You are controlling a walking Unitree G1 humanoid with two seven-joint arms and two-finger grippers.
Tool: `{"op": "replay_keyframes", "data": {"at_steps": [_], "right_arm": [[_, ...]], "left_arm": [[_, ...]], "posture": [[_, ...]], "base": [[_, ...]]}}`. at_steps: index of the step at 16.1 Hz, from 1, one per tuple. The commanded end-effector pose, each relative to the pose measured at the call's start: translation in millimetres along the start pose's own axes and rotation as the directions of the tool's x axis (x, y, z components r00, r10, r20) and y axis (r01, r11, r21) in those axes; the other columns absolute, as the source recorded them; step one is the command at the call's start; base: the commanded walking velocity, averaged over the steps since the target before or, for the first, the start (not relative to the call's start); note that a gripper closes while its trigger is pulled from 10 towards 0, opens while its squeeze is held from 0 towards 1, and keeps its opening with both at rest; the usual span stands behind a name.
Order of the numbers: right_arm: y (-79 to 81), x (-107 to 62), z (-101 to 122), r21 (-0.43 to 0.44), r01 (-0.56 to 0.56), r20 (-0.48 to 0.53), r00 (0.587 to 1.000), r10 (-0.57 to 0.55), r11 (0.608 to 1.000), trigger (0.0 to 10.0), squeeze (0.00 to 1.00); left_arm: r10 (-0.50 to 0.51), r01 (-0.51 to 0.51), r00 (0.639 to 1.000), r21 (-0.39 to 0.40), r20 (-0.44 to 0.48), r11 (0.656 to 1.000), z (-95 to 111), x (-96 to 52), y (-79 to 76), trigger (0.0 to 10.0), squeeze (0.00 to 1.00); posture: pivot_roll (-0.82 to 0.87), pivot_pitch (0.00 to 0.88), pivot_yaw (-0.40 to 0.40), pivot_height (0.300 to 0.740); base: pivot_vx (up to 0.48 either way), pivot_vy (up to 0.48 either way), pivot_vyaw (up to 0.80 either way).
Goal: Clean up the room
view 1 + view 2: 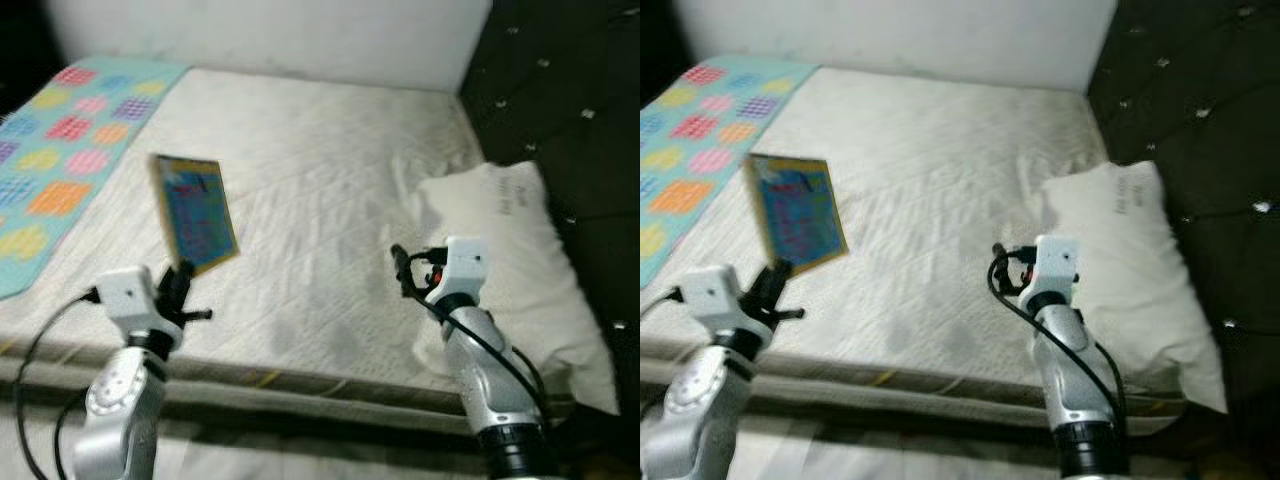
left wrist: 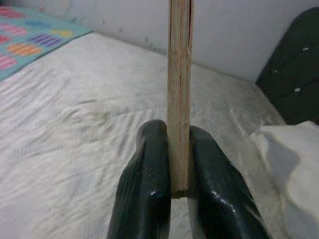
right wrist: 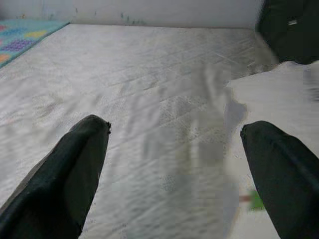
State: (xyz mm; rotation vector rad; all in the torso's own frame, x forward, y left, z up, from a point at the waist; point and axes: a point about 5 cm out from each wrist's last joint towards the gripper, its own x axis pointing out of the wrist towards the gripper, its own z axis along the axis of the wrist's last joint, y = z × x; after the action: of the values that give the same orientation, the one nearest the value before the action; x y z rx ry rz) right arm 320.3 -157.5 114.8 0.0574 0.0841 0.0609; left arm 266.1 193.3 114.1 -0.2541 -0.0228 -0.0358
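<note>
A wide bed (image 1: 330,180) with a white quilted cover takes up most of the scene, set against a pale wall with a dark tufted headboard (image 1: 570,110) on the robot's right. A teal blanket (image 1: 60,150) patterned with coloured squares lies over the bed's far left part. A white pillow (image 1: 520,270) rests on the right side of the bed beside the headboard. A flat wooden picture board (image 1: 195,212) with a blue face and a tan border is held above the bed's left half, tilted, near the blanket but apart from it. The left tool (image 2: 173,189) pinches the board's near edge, its two black fingers (image 2: 147,194) pressed against either face of the thin board. The right tool (image 3: 174,149) hovers over the bed near the pillow's edge, its fingers spread wide with nothing between them.
</note>
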Motion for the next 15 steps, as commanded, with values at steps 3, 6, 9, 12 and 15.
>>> {"op": "replay_keyframes", "data": {"at_steps": [3, 6, 9, 12, 15], "right_arm": [[-14.3, -1.7, -2.9, -0.009, 0.040, -0.009, 0.999, -0.040, 0.999, 10.0, 0.00], [-14.2, -1.7, -5.2, -0.005, 0.042, -0.022, 0.999, -0.043, 0.999, 10.0, 0.00], [-13.9, -1.9, -5.0, -0.007, 0.044, -0.019, 0.999, -0.044, 0.999, 10.0, 0.00], [-14.4, -1.8, -5.1, -0.011, 0.043, -0.015, 0.999, -0.043, 0.999, 10.0, 0.00], [-13.4, -0.9, -5.1, -0.017, 0.036, -0.015, 0.999, -0.036, 0.999, 10.0, 0.00]], "left_arm": [[-0.043, 0.044, 0.999, -0.027, 0.028, 0.999, 4.0, 4.2, -14.2, 10.0, 0.00], [-0.043, 0.043, 0.999, -0.020, 0.024, 0.999, 3.7, 3.2, -13.8, 10.0, 0.00], [-0.049, 0.050, 0.999, -0.021, 0.020, 0.999, 3.3, 3.7, -14.1, 10.0, 0.00], [-0.060, 0.060, 0.998, -0.023, 0.018, 0.998, 2.3, 3.6, -15.4, 10.0, 0.00], [-0.058, 0.059, 0.998, -0.022, 0.021, 0.998, 2.9, 4.3, -15.3, 10.0, 0.00]], "posture": [[0.02, 0.077, -0.042, 0.740], [0.03, 0.078, -0.042, 0.740], [0.03, 0.080, -0.043, 0.740], [0.03, 0.080, -0.043, 0.740], [0.03, 0.077, -0.045, 0.740]], "base": [[0.000, 0.000, 0.00], [0.000, 0.000, -0.27], [0.000, 0.000, -0.80], [0.000, 0.000, -0.73], [0.000, 0.000, -0.20]]}}
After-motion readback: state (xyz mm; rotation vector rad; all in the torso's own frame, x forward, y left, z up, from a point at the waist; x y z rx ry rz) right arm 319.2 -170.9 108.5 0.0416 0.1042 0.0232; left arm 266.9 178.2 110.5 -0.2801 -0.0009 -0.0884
